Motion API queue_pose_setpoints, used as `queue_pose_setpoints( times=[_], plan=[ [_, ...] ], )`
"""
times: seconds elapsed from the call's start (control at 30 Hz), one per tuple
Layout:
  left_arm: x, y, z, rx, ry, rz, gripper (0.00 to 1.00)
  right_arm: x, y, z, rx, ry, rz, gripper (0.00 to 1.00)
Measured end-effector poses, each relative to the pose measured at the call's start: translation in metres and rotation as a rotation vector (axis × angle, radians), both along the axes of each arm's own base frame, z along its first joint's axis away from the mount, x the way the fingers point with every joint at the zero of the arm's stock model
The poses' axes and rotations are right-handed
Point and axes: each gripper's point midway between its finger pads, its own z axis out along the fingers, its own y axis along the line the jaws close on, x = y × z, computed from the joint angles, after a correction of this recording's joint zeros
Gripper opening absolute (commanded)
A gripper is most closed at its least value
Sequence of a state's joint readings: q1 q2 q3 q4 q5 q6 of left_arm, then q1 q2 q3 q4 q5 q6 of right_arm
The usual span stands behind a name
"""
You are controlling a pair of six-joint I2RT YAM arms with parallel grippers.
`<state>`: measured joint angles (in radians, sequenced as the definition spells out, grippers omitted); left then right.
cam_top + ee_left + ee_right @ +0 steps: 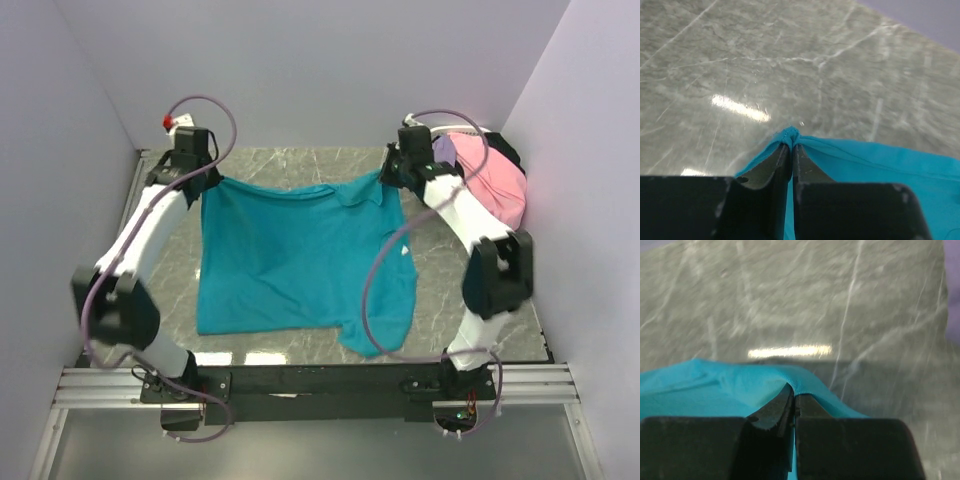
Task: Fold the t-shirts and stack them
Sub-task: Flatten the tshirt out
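Hanging teal t-shirt [285, 260]: stretched between both grippers, hem toward left edge of counter [300, 165].
Left gripper [791, 145]: pinching shirt corner, far-left.
Right gripper [794, 392]: pinching other corner, far-right.
Pink t-shirt [495, 180]: far-right corner.

Teal t-shirt [290, 255] spread wide, far edge lifted; pink t-shirt [497, 185] bunched far right.
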<state>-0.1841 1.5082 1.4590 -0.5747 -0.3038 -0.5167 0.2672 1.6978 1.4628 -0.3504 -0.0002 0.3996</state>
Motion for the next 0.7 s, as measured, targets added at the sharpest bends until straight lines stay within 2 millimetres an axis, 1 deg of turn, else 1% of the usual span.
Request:
queue_pose_setpoints(
  times=[0.03, 0.07, 0.1, 0.13, 0.23, 0.3, 0.33, 0.37, 0.4, 0.43, 0.5, 0.53, 0.57, 0.6, 0.63, 0.67, 0.7],
  plan=[
    [0.013, 0.002, -0.018, 0.006, 0.025, 0.009, 0.09, 0.016, -0.003, -0.017, -0.006, 0.036, -0.015, 0.0],
    [0.027, 0.005, -0.039, 0.014, 0.057, 0.018, 0.09, 0.033, -0.004, -0.027, -0.007, 0.049, -0.025, 0.0],
    [0.036, 0.007, -0.055, 0.019, 0.08, 0.023, 0.09, 0.046, -0.005, -0.035, -0.006, 0.059, -0.032, 0.0],
    [0.047, 0.009, -0.077, 0.028, 0.117, 0.027, 0.09, 0.063, -0.006, -0.043, 0.001, 0.072, -0.036, 0.0],
    [0.075, 0.013, -0.131, 0.048, 0.203, 0.023, 0.08, 0.112, -0.01, -0.049, 0.029, 0.048, -0.044, 0.0],
    [0.091, 0.014, -0.156, 0.054, 0.234, 0.013, 0.07, 0.139, -0.013, -0.049, 0.047, 0.023, -0.048, 0.0],
    [0.099, 0.015, -0.166, 0.055, 0.244, 0.008, 0.08, 0.15, -0.015, -0.049, 0.054, 0.012, -0.049, 0.09],
    [0.106, 0.015, -0.174, 0.054, 0.249, 0.003, 0.09, 0.158, -0.015, -0.049, 0.062, 0.001, -0.047, 0.23],
    [0.112, 0.016, -0.179, 0.053, 0.247, -0.002, 0.09, 0.167, -0.016, -0.048, 0.074, -0.011, -0.048, 0.29],
    [0.118, 0.016, -0.183, 0.052, 0.242, -0.007, 0.12, 0.173, -0.018, -0.049, 0.086, -0.016, -0.052, 0.38],
    [0.125, 0.018, -0.185, 0.054, 0.228, -0.014, 0.17, 0.178, -0.019, -0.053, 0.111, -0.016, -0.045, 0.58],
    [0.127, 0.02, -0.185, 0.054, 0.221, -0.015, 0.4, 0.179, -0.021, -0.055, 0.12, -0.014, -0.045, 0.61],
    [0.129, 0.022, -0.183, 0.054, 0.212, -0.015, 0.59, 0.178, -0.022, -0.059, 0.126, -0.007, -0.042, 0.62],
    [0.131, 0.024, -0.182, 0.057, 0.206, -0.016, 0.7, 0.178, -0.023, -0.065, 0.132, 0.001, -0.04, 0.62],
    [0.134, 0.026, -0.178, 0.055, 0.195, -0.014, 0.95, 0.176, -0.024, -0.069, 0.135, 0.005, -0.037, 0.64],
    [0.136, 0.028, -0.176, 0.053, 0.185, -0.013, 0.99, 0.173, -0.025, -0.076, 0.137, 0.014, -0.037, 0.64],
    [0.139, 0.031, -0.173, 0.049, 0.172, -0.005, 0.99, 0.167, -0.027, -0.086, 0.138, 0.034, -0.037, 0.64]
  ],
)
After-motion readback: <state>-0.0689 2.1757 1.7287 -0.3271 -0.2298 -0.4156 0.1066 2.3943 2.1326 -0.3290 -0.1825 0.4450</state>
